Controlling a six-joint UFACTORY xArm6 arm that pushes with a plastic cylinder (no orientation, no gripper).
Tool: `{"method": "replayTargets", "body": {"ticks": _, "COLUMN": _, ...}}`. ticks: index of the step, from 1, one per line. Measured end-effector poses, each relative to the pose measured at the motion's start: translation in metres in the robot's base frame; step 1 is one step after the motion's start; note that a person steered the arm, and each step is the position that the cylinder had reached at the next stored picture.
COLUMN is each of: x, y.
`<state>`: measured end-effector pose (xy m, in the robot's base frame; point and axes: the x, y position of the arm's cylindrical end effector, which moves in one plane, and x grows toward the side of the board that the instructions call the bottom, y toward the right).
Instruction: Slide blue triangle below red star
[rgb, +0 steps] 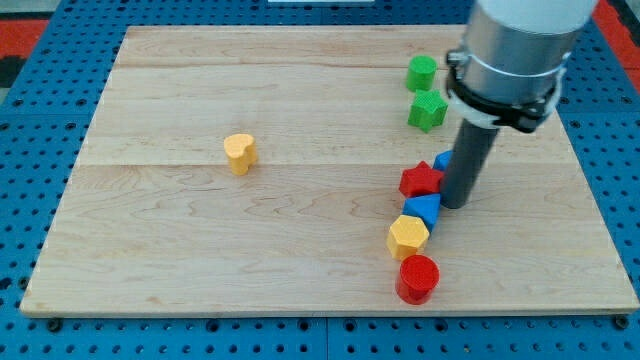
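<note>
The rod's tip, a gripperless end effector holding nothing, sits just right of the blue triangle, itself directly below the red star.

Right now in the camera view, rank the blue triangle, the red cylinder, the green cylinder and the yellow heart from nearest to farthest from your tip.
From my tip:
1. blue triangle, just to the view's left, about touching.
2. red cylinder, toward the view's bottom.
3. green cylinder, toward the view's top.
4. yellow heart, far off to the view's left, alone.
</note>
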<state>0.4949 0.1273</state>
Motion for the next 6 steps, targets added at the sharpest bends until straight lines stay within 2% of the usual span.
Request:
{"method": "replayTargets", "body": {"ticks": 1, "x": -0.012, "y": -0.056}}
{"method": "replayTargets", "body": {"ticks": 2, "x": -0.027, "y": -0.076}}
{"method": "replayTargets", "body": {"ticks": 4, "x": 0.013, "y": -0.009}}
{"method": "replayTargets", "body": {"ticks": 6, "x": 0.026, "y": -0.111}}
